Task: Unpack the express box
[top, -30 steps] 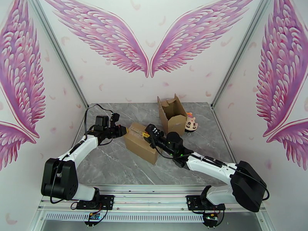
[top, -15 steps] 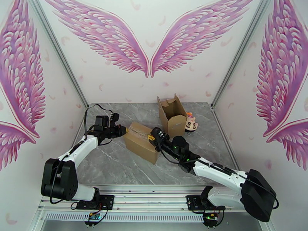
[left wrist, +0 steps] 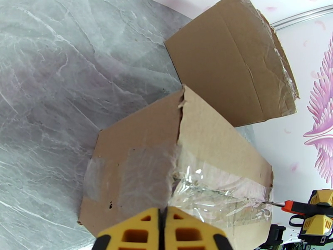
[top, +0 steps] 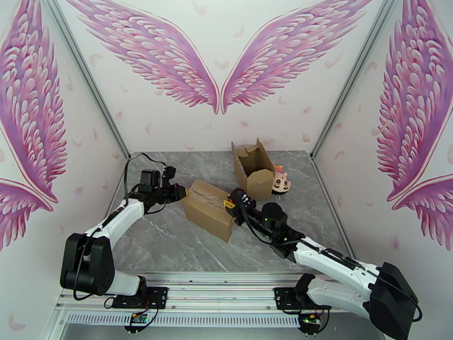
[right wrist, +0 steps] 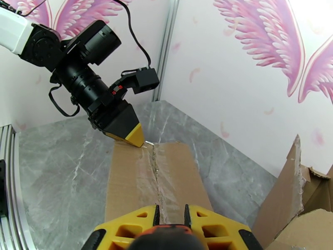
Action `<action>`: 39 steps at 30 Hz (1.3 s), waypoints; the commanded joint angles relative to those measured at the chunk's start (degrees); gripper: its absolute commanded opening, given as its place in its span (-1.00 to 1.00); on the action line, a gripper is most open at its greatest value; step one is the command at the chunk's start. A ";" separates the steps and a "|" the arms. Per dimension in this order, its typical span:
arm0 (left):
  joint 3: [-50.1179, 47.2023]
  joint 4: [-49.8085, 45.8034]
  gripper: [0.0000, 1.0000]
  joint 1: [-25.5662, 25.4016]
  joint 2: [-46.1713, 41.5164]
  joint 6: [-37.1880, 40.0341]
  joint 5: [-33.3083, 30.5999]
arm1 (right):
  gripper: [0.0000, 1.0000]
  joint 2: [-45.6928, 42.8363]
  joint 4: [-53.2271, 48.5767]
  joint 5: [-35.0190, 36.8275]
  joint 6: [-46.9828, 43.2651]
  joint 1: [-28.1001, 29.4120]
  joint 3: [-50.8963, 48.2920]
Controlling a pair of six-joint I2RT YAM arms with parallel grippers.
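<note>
Swinging rightward over the last second, the right arm (top: 317, 256) now lies lower across the tabletop (top: 164, 245), and its jaws have drawn back along the sealed box (top: 206, 209) to that box's right-hand end. By contrast the left arm (top: 122, 213) has not shifted.

This sealed box lies flat near the middle of the tabletop, its top seam covered by clear tape (left wrist: 216, 192) that looks wrinkled and torn along the join. Behind it and to the right stands the opened box (top: 255, 165), flaps up, with a small doll (top: 280, 181) touching its right side.

Closed tip to tip, the left jaws show no gap in the left wrist view, and they press against the left end of the sealed box right at the seam; whether any tape is pinched between them cannot be told.

Clamped in the right jaws is an orange-handled cutter (left wrist: 291, 204), and its thin blade meets the tape at the opposite end of the seam. From the right wrist view the seam (right wrist: 155, 171) runs straight away toward the left jaws
</note>
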 commanded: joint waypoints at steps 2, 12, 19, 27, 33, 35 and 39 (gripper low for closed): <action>-3.06 -10.68 -0.87 1.75 4.01 -0.29 -15.53 | -1.00 -3.94 -6.24 1.72 0.37 -3.09 -2.83; -2.91 -11.38 -0.90 1.75 3.66 -0.10 -16.01 | -1.00 -8.27 -10.11 -0.67 1.17 -5.70 -4.60; -2.73 -11.63 -0.92 1.75 3.67 -0.07 -16.32 | -1.00 -12.47 -12.40 -0.25 1.74 -6.61 -6.18; -2.60 -11.83 -0.92 0.90 1.17 -0.87 -15.67 | -1.00 -16.75 -10.77 2.28 4.20 -7.69 -7.63; -3.99 -12.28 -0.90 0.17 -5.02 -3.18 -15.37 | -1.00 -19.48 -8.57 10.13 8.06 -7.90 -7.89; -5.00 -12.26 -0.87 -0.17 -7.24 -4.55 -15.31 | -1.00 -19.50 -7.54 12.16 9.93 -7.93 -7.79; -7.71 -11.83 -0.81 -0.87 -11.95 -7.73 -15.84 | -1.00 -17.18 -7.45 16.90 13.29 -7.99 -6.94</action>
